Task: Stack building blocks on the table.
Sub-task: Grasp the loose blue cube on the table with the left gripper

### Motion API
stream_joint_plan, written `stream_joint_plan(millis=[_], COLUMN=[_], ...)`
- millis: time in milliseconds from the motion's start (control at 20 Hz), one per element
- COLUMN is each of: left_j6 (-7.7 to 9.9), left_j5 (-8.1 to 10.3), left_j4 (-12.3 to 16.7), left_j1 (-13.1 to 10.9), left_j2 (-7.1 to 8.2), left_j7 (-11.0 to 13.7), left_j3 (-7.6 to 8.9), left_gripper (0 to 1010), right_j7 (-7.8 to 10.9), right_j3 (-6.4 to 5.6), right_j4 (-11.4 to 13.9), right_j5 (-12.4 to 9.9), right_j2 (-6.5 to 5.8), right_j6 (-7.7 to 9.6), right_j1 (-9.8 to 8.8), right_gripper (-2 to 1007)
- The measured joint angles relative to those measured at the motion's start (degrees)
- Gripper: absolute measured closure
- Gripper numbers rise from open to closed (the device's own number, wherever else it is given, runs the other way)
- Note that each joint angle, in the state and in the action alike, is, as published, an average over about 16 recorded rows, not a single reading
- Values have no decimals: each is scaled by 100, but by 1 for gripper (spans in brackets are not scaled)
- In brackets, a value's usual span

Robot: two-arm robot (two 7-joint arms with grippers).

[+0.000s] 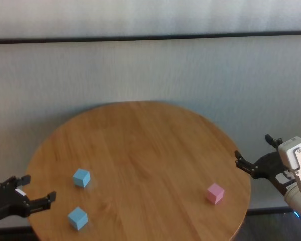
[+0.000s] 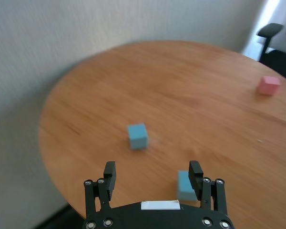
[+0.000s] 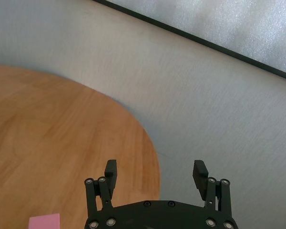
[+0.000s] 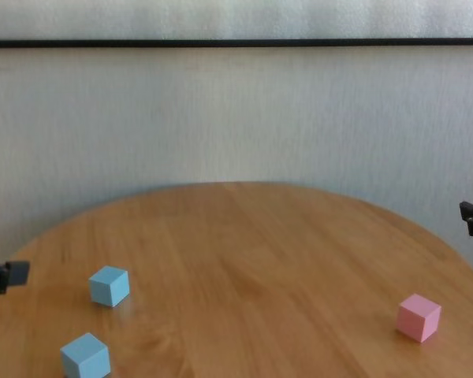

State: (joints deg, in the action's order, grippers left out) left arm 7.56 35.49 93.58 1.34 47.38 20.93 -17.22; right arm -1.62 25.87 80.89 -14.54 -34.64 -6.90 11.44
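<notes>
Nothing is stacked yet: all three building blocks sit apart on the round wooden worktop (image 1: 140, 145). Two lie on the robot's left side, the far light blue cube (image 1: 81, 177) and the near light blue cube (image 1: 77, 218), close to each other but not touching. The pink cube (image 1: 215, 193) sits alone on the right side, near that rim.

The left gripper (image 1: 37, 193) hovers at the left rim, fingers spread wide and grasping nothing. The near light blue cube lies just ahead of its fingers and slightly toward the worktop's middle; in the left wrist view it shows partly behind one fingertip (image 2: 196, 172). This arm is plainly the nearer one for both blue cubes.

The right gripper (image 1: 257, 155) hangs off the right rim, fingers likewise released and bare, with the pink cube just inward of it.

The cubes have no long axis to favour. The middle of the worktop gives open room for building; both near cubes sit close to edges
</notes>
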Motion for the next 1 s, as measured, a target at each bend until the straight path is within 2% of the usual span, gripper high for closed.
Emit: stream_joint_plan(millis=[200, 400, 600, 750, 1000], left_j6=[340, 530, 541, 455, 308], left_j5=[334, 448, 355, 221, -35], left_j4=[77, -13, -216, -397, -674], left_j1=[-17, 131, 374, 564, 845], left_j2=[125, 146, 91, 36, -64], left_j7=[479, 908, 1284, 1516, 1755], left_j3=[30, -113, -380, -597, -891], left_gripper=[10, 10, 10, 11, 11], right_j7=[0, 0, 0, 0, 0], right_j3=[0, 0, 0, 0, 0], right_j4=[0, 0, 0, 0, 0], right_j5=[0, 0, 0, 0, 0], right_j2=[0, 0, 0, 0, 0], right_j6=[0, 0, 0, 0, 0], right_j1=[0, 0, 0, 0, 0], right_gripper=[0, 0, 1, 1, 1])
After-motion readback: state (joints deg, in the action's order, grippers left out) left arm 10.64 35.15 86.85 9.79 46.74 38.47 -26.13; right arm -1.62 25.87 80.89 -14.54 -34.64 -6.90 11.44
